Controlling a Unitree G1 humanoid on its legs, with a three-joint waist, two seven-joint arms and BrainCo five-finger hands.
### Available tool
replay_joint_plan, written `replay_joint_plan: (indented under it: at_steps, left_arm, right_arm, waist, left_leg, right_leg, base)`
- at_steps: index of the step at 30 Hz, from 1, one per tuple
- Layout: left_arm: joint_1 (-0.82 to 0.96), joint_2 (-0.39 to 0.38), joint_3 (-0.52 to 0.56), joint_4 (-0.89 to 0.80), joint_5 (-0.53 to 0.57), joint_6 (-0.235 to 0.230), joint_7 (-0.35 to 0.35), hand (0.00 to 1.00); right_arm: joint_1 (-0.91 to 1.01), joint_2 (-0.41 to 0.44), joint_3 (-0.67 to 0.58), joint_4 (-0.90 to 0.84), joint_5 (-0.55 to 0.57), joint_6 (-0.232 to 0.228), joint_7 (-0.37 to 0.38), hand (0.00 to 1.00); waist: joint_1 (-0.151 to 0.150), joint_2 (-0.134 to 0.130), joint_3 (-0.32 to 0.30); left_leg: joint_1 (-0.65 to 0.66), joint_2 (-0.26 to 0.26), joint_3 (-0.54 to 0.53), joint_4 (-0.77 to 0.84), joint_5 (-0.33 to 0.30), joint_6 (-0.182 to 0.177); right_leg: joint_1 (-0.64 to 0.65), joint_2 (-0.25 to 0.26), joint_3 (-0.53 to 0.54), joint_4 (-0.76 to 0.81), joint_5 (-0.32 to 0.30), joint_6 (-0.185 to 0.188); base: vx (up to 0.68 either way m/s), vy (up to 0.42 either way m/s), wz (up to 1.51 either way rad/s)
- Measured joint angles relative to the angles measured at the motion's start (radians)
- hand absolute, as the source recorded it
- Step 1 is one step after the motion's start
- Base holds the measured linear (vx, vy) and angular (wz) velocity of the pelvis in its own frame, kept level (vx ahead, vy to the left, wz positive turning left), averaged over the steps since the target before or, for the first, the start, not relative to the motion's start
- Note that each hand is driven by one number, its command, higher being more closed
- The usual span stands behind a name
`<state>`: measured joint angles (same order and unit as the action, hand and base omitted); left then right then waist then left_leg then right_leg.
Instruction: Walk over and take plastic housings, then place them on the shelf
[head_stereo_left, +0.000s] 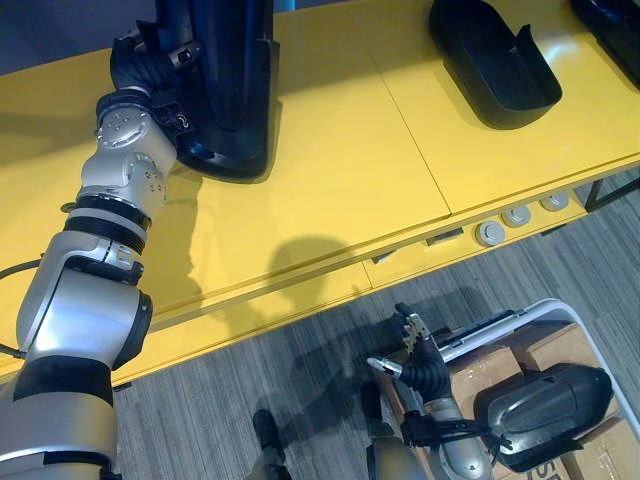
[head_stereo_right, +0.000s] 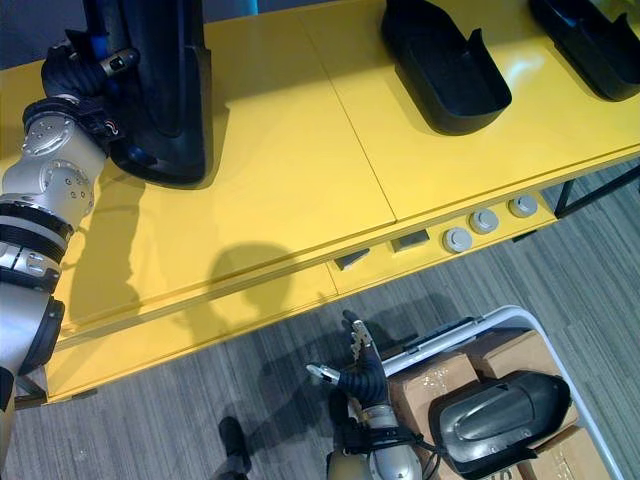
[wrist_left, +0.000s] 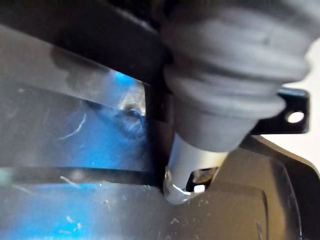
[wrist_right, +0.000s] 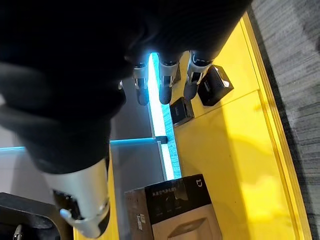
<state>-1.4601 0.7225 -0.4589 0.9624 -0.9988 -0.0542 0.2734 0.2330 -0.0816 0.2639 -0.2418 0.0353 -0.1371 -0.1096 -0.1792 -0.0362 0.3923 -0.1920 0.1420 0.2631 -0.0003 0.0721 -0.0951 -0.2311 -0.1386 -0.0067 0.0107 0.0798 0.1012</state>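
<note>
Left hand (head_stereo_left: 148, 66) lay against upright housing (head_stereo_left: 235, 90) on yellow bench (head_stereo_left: 330, 170), grip not discernible; right hand (head_stereo_left: 415, 352) hung empty, fingers spread.

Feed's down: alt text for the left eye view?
Left hand is at a tall black housing standing on the yellow shelf. Another housing lies further right. Right hand hangs open over the floor beside a cart holding a third housing.

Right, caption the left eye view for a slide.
Left hand at an upright black housing on the yellow shelf; right hand open beside a cart.
</note>
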Motion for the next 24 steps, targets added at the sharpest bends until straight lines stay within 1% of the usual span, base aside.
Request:
replay_joint_plan:
  at_steps: [6, 13, 17, 22, 24]
  left_arm:
    - [-0.019, -0.003, 0.0, 0.01, -0.04, 0.009, 0.014, 0.0]
    - [-0.02, -0.002, 0.0, 0.01, -0.039, 0.013, 0.044, 0.0]
    - [-0.02, -0.003, 0.002, 0.01, -0.036, 0.021, 0.056, 0.0]
    - [-0.021, -0.011, 0.052, -0.005, -0.038, 0.018, 0.116, 0.0]
    - [-0.021, -0.013, 0.061, -0.032, -0.041, 0.004, 0.12, 0.0]
  right_arm:
    - [-0.004, 0.0, 0.035, 0.026, -0.005, 0.002, -0.008, 0.0]
    - [-0.004, 0.0, 0.037, 0.032, -0.006, 0.007, -0.009, 0.0]
    - [-0.004, -0.001, 0.062, 0.033, -0.006, 0.007, -0.01, 0.0]
    - [-0.004, -0.001, 0.074, 0.064, -0.011, 0.007, -0.017, 0.0]
    - [-0.002, -0.002, 0.074, 0.076, -0.012, 0.008, -0.02, 0.0]
  waist:
    - [-0.002, -0.001, 0.022]
    - [-0.002, -0.001, 0.022]
    - [-0.002, -0.001, 0.022]
    - [-0.001, -0.001, 0.022]
    - [0.0, -0.001, 0.022]
  left_leg:
    - [-0.03, 0.001, -0.009, 0.003, 0.008, -0.001]
    - [-0.028, 0.001, -0.009, 0.003, 0.011, 0.0]
    - [-0.026, 0.001, -0.01, 0.003, 0.014, 0.002]
    - [-0.024, 0.001, -0.017, 0.002, 0.019, 0.002]
    - [-0.022, 0.001, -0.022, 0.002, 0.021, 0.002]
  right_leg:
    - [-0.024, 0.001, -0.003, 0.002, 0.0, 0.0]
    - [-0.024, 0.001, -0.002, 0.005, 0.001, -0.001]
    - [-0.024, 0.001, -0.002, 0.008, 0.001, -0.001]
    - [-0.02, 0.001, -0.007, 0.011, 0.001, -0.001]
    - [-0.015, 0.001, -0.013, 0.011, 0.001, -0.001]
  base:
    - [-0.04, 0.021, 0.03]
    - [-0.01, 0.026, 0.0]
    - [-0.01, 0.043, 0.01]
    - [-0.03, 0.048, 0.03]
    - [-0.03, 0.045, 0.08]
